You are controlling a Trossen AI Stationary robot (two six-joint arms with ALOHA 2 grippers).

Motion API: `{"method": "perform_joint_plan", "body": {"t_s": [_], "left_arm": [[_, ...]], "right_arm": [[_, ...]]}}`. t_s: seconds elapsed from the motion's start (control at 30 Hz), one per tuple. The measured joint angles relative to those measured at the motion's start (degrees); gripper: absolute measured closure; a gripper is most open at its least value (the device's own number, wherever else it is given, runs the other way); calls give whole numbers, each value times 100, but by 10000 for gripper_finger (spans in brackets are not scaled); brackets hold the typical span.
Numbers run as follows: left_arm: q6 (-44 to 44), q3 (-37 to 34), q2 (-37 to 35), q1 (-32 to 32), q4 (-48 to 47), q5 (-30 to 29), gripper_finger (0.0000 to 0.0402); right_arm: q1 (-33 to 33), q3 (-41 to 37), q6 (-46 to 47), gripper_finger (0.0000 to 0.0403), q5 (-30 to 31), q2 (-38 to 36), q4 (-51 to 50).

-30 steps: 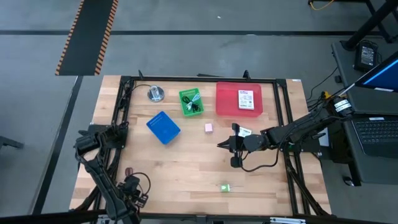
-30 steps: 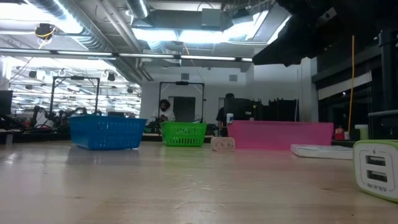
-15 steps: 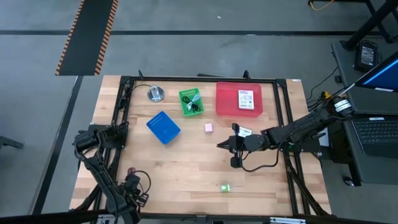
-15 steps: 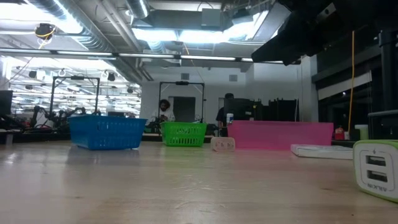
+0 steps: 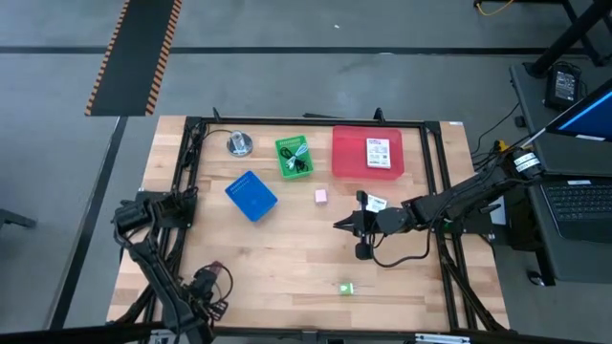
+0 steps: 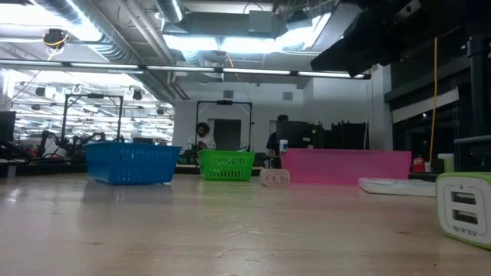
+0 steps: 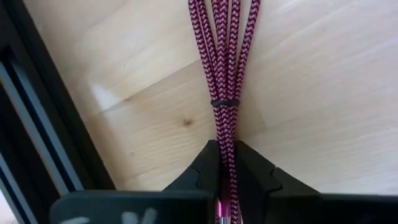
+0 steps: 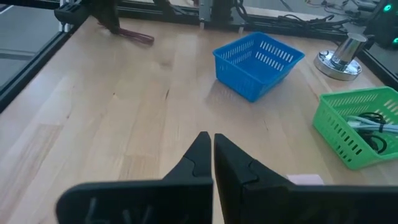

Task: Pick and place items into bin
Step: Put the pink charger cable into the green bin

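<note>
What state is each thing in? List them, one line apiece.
Left claw: shut on the dark red cord.
Dark red cord: pinched at one end, lying on the table.
Right claw: shut, empty, over the table's middle.
Blue bin: upright, empty.
Green bin: upright, holds cables.
Red bin: holds a white packet.
Pink cube: loose on the table.
Green block: loose near the front edge.

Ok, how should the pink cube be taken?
Grip the pink cube across two opposite flat sides, coming straight down: it sits free on the table, nothing touching it, so the jaws should fit either way.
</note>
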Motion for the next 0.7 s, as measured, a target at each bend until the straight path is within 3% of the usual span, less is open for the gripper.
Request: {"method": "perform_joint_plan", "body": {"t_s": [0.23, 0.43, 0.7], "left_arm": [[185, 192, -10, -13, -328, -280, 379], [317, 207, -352, 48, -502, -1064, 379], [1596, 214, -757, 546, -536, -1623, 379]], "right_arm": [[0, 0, -9, 402, 0, 0, 10], [0, 0, -9, 402, 0, 0, 24], [0, 0, -9, 402, 0, 0, 22]]}}
